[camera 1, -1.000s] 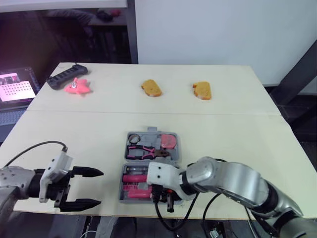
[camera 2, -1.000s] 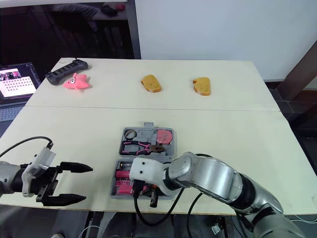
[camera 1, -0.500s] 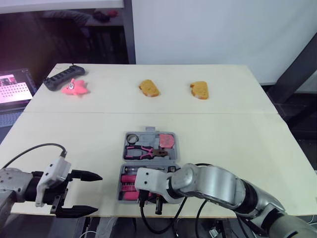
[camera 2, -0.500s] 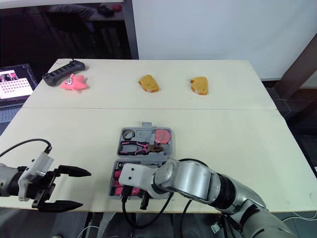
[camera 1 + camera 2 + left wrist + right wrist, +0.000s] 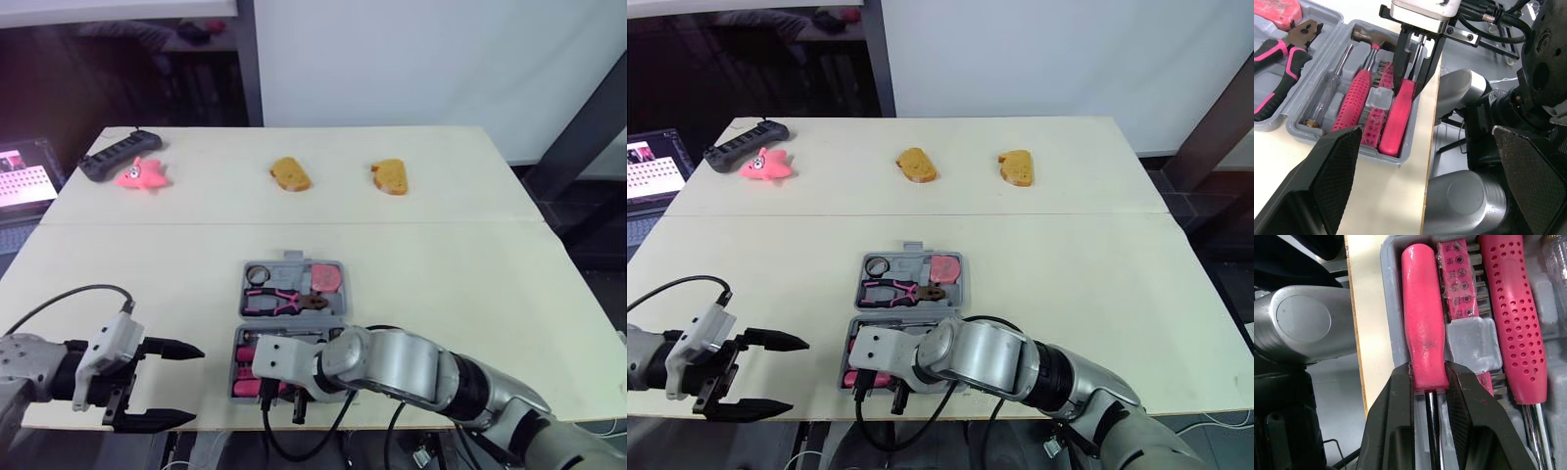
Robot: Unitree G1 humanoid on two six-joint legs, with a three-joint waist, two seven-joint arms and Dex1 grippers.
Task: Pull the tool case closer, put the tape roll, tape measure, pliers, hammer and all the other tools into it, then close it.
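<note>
The grey tool case lies open near the table's front edge. Its far half holds the tape roll, pink tape measure and pliers. The near half holds the pink-handled hammer, a bit strip and a pink screwdriver in the front slot. My right gripper is over that half's front edge, shut on the pink screwdriver where handle meets shaft. My left gripper hangs open left of the case, at the table's front edge, with nothing between its fingers.
Two bread pieces, a pink toy and a black power strip lie along the far side. A lit screen stands off the left edge. The table edge runs just beside the case.
My right gripper has slid left along the case's near half, staying shut. The camera has shifted a little. My left gripper has stayed open in place.
</note>
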